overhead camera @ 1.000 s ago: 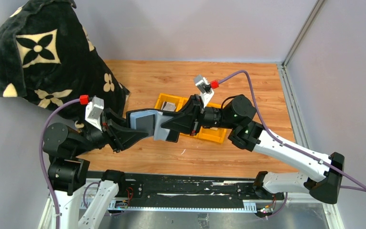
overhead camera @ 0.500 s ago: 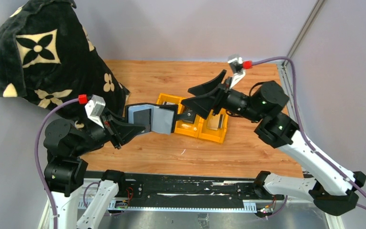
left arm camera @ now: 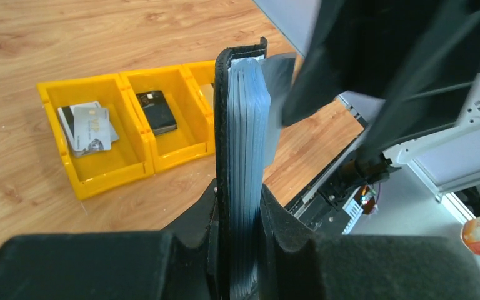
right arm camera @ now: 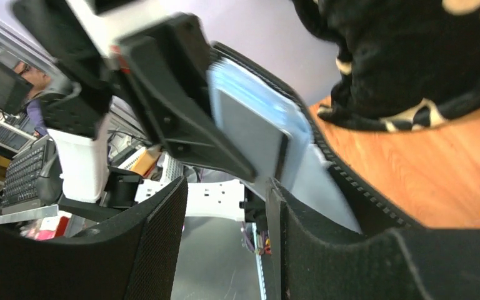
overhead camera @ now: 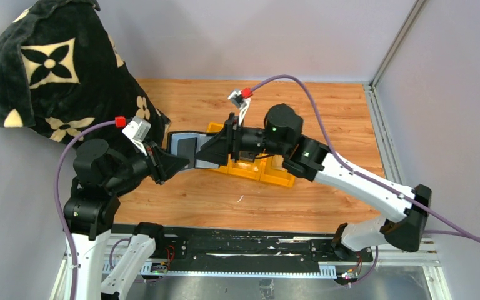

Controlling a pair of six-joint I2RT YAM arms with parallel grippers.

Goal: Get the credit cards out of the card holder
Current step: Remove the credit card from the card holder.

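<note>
Left gripper (left arm camera: 240, 201) clenched on the card holder (left arm camera: 240, 125), which is held on edge above the surface, just left of the yellow bin (left arm camera: 116, 167). Right gripper (right arm camera: 225, 190) released, jaws spread at the holder's right end (contact cannot be told). Credit cards (left arm camera: 89, 123) lie in the bin's right end compartment, a black block (left arm camera: 157, 112) in the middle one.

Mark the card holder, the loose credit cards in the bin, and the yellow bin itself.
card holder (left arm camera: 222, 162): left wrist view, on its black outer edge.
credit cards (left arm camera: 92, 122): left wrist view, on the top card's face.
yellow bin (left arm camera: 137, 125): left wrist view, on a divider wall.
</note>
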